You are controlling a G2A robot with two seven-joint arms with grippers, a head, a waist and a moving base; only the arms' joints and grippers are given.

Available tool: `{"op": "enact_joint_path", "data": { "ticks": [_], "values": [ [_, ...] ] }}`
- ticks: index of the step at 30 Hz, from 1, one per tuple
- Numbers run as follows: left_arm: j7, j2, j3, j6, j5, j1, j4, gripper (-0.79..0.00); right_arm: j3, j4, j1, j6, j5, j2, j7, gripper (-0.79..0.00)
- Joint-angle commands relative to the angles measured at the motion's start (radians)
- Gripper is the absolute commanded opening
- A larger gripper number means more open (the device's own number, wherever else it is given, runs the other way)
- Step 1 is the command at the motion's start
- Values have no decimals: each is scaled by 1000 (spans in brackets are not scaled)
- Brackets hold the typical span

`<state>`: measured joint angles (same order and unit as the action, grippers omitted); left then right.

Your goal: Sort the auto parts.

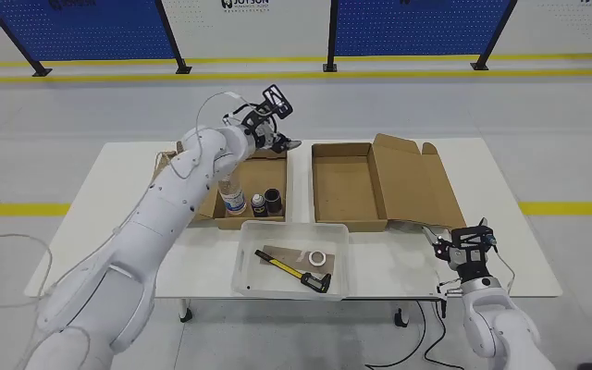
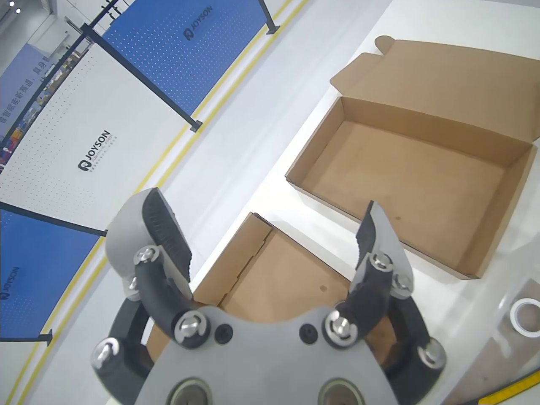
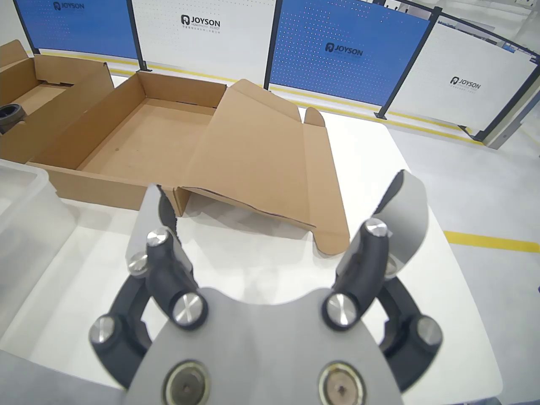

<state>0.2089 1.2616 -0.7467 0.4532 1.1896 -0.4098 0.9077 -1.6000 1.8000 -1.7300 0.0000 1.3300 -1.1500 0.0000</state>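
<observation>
My left gripper (image 1: 288, 144) hangs open and holds nothing, above the far edge of the left cardboard box (image 1: 242, 220); its wrist view shows the gripper (image 2: 270, 229) over that box (image 2: 274, 271). This box holds a clear bottle (image 1: 233, 199) and two dark cylindrical parts (image 1: 266, 203). The right cardboard box (image 1: 347, 185) has nothing inside and its lid (image 1: 416, 180) lies folded out. A clear plastic bin (image 1: 248, 268) holds a caliper (image 1: 294, 273) and a tape roll (image 1: 317, 258). My right gripper (image 3: 278, 200) stands open over the table's front right (image 1: 444, 242).
The white table (image 1: 120, 203) has bare room at its left end and right of the folded-out lid (image 3: 257, 157). The bin's wall (image 3: 25, 204) stands beside my right gripper. Blue and white fence panels (image 3: 202, 27) stand beyond the table.
</observation>
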Motion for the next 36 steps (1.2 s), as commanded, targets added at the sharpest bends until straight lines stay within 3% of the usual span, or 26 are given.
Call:
{"op": "enact_joint_path", "data": {
  "ticks": [1, 6, 11, 22, 30, 36],
  "values": [
    [73, -43, -80, -24, 13, -91, 170, 0, 0, 0, 0, 0, 0, 0, 0, 0],
    [218, -118, -256, -40, 42, -300, 493, 0, 0, 0, 0, 0, 0, 0, 0, 0],
    [291, -155, -391, -49, 35, -453, 675, 0, 0, 0, 0, 0, 0, 0, 0, 0],
    [334, -204, -671, -123, 39, -745, 894, 0, 0, 0, 0, 0, 0, 0, 0, 0],
    [334, -223, -850, -157, 63, -960, 1000, 0, 0, 0, 0, 0, 0, 0, 0, 0],
    [318, -228, -948, -169, 76, -1075, 1043, 0, 0, 0, 0, 0, 0, 0, 0, 0]
  ]
}}
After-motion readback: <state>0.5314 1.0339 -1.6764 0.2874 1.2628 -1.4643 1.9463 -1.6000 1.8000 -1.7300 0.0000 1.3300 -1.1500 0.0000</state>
